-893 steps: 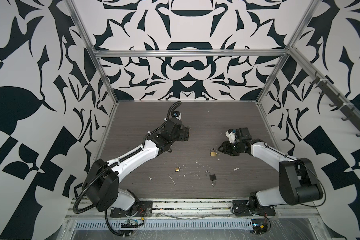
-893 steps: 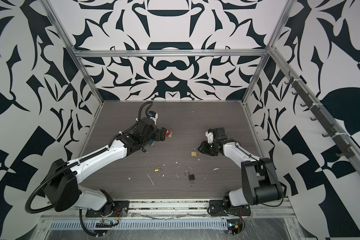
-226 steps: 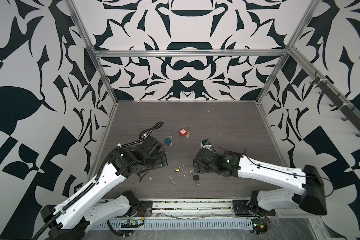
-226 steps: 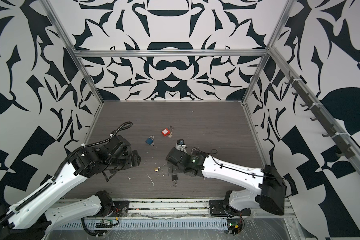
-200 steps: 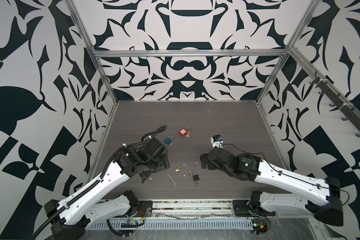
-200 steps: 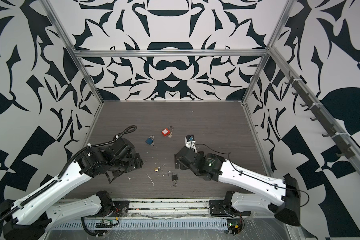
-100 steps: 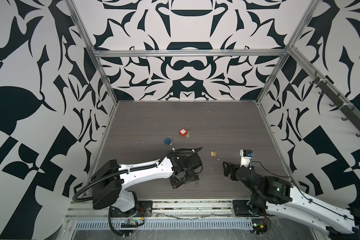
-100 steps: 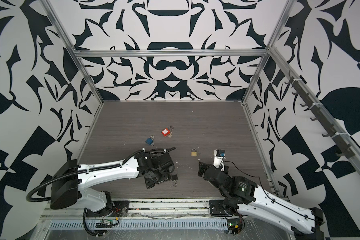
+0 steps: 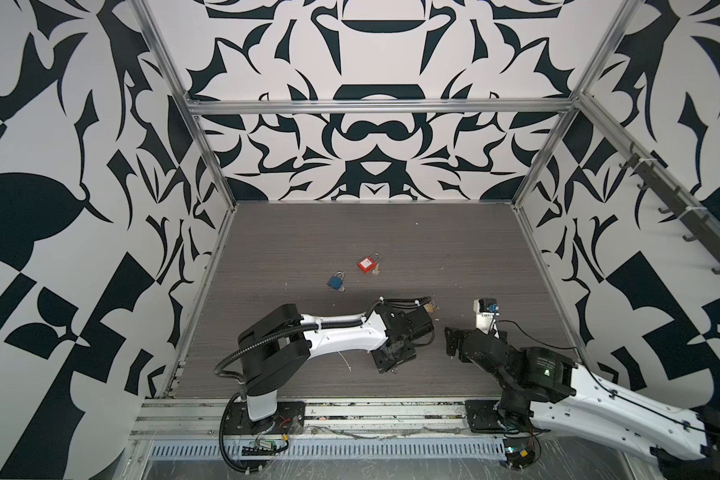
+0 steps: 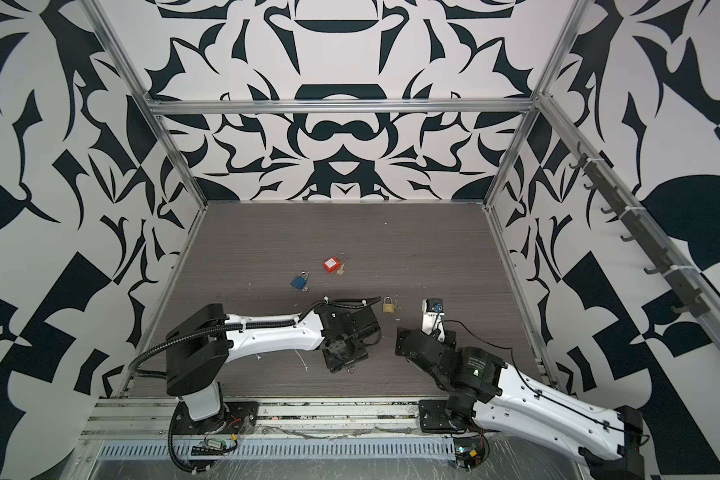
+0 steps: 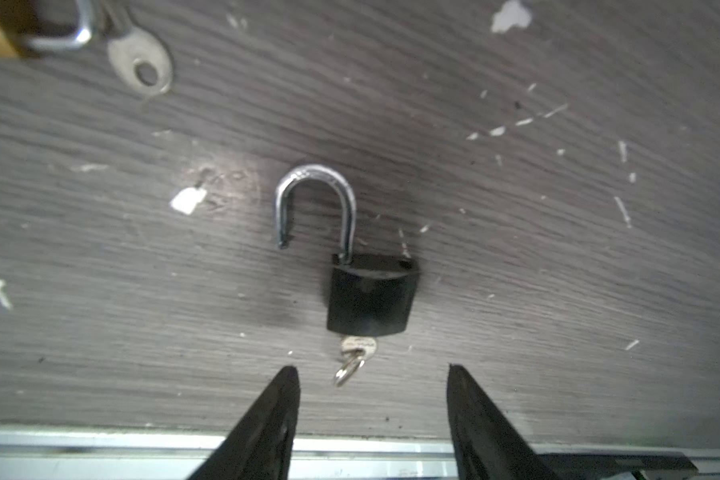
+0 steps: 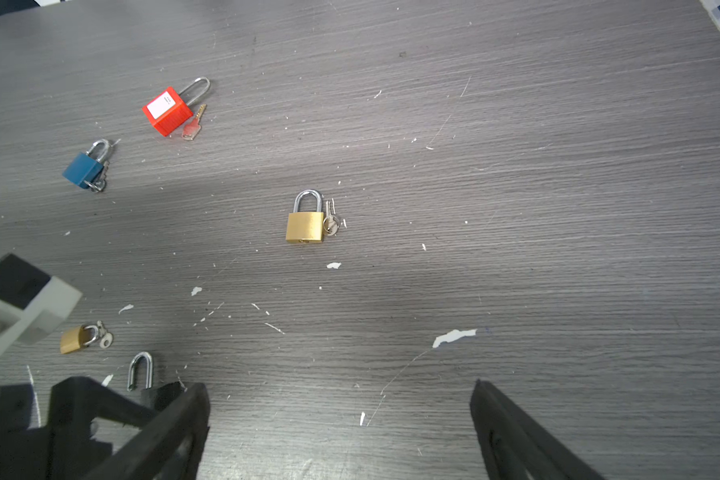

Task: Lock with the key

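Five padlocks (image 12: 305, 226), five keys (image 12: 330, 222) (black padlock (image 11: 370, 295) unlatched).

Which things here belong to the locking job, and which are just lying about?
In the job:
- black padlock, shackle open
- key in its body
- left gripper, fingers apart near the key

Lying about:
- red padlock
- blue padlock
- brass padlock
- small brass padlock
- right gripper, open and empty

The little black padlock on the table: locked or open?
Open. On the small black padlock, the silver shackle is swung out, one end free beside the body; a small silver key sits in its base.
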Tool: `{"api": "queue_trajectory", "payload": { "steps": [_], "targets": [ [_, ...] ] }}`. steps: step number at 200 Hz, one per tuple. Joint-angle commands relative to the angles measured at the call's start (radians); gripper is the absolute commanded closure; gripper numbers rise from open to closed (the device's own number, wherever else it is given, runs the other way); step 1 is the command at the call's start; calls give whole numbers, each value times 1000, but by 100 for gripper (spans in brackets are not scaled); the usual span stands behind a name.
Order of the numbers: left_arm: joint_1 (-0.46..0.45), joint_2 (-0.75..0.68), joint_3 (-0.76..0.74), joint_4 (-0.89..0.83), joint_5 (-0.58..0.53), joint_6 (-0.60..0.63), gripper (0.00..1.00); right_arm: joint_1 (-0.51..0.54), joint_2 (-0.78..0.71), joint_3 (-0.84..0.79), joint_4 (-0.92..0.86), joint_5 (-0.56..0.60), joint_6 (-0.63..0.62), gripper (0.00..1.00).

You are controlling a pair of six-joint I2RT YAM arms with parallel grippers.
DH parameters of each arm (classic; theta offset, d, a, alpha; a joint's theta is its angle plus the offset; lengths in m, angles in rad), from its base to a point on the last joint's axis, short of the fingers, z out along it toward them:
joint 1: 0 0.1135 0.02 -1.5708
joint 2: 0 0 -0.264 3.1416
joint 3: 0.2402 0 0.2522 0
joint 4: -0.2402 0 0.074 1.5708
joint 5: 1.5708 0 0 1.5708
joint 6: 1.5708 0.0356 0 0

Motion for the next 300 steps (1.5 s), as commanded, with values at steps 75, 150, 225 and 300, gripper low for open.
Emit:
{"api": "queue_trajectory", "payload": {
  "steps": [75,150,225,300],
  "targets": [
    [7,149,156,-237,-48,91,43,-15,-6,19,-17,42,-45,0],
    [23,204,173,-203,-36,152,49,-23,45,46,18,37,-91,0],
    [44,200,131,-183,-38,159,50,-35,41,45,19,25,-91,0],
    [50,211,125,-182,-40,189,72,-36,27,50,-4,15,-76,0]
  ]
}}
